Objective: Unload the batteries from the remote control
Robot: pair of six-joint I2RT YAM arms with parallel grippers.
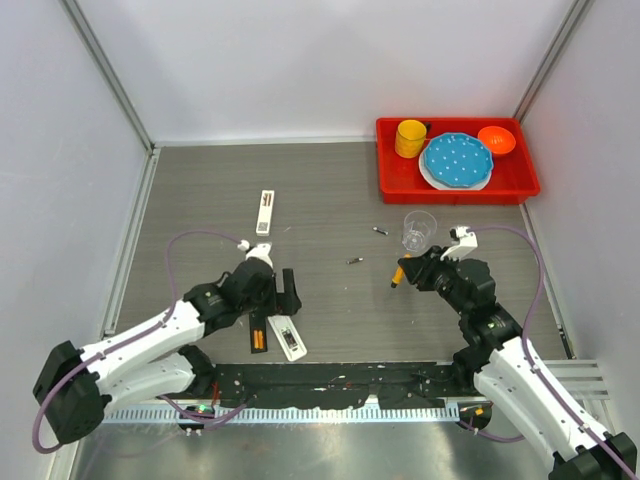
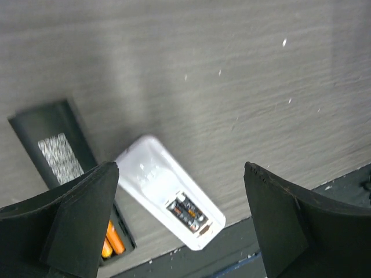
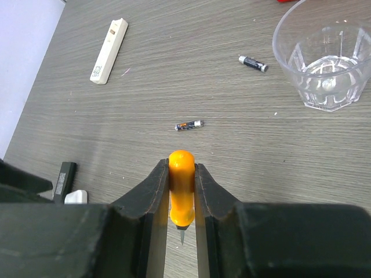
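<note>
A white remote (image 2: 152, 180) lies back up with its compartment open, holding two dark batteries (image 2: 186, 211). Beside it a black remote (image 2: 55, 147) holds orange batteries (image 2: 111, 240). My left gripper (image 2: 181, 171) is open and empty, hovering above the white remote; it also shows in the top view (image 1: 288, 296). My right gripper (image 3: 181, 167) is shut on an orange-handled screwdriver (image 3: 181, 191), tip pointing towards the near edge, right of centre in the top view (image 1: 398, 275). Two loose batteries (image 3: 189, 125) (image 3: 253, 62) lie on the table.
A clear glass (image 1: 419, 230) stands just beyond my right gripper. Another white remote (image 1: 265, 212) lies further back on the left. A red tray (image 1: 395, 185) at the back right holds a yellow cup, a blue plate and an orange bowl. A black strip (image 1: 350, 378) runs along the near edge.
</note>
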